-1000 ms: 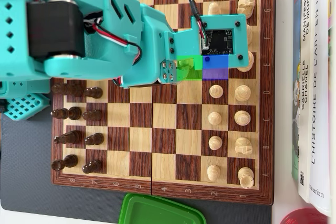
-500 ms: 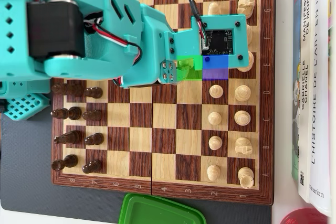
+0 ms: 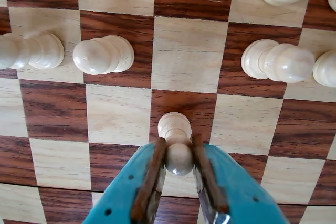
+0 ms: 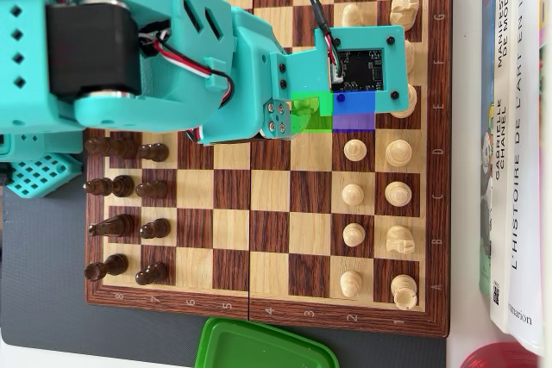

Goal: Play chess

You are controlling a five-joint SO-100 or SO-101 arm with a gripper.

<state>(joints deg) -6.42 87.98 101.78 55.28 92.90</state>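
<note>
Along the left edge of the board (image 4: pixel 267 312) in the overhead view, the dark pieces (image 4: pixel 129 208) are standing upright in two files, well apart from the action. Moving rightward, the teal arm (image 4: pixel 155 58) is reaching across the upper half of the board, hiding most squares beneath it. Just past its wrist, a green square (image 4: pixel 310 111) and a blue square (image 4: pixel 354 111) are glowing side by side; I judge these are marking where a piece is coming from and going to, though which is which I cannot tell. Farther right, the white pieces (image 4: pixel 375 213) are standing in their two files, and books (image 4: pixel 513 144) are resting beyond the board's rim.

From the wrist view, the reason for the arm's reach is showing plainly. At left, two white pawns (image 3: pixel 102 55) are standing in the row ahead. At centre, the claw (image 3: pixel 178 163) is gripping one white pawn (image 3: pixel 176 140), its two rust-coloured pads pressing the round head from either side, so the jaws are sitting narrow around it. That pawn's base is appearing over a dark square; whether it is touching the wood or hanging just above, I cannot tell. An open light square is lying straight ahead in the pawn row, likely its home. To the right, another white pawn (image 3: pixel 275 61) is standing in that row.
</note>
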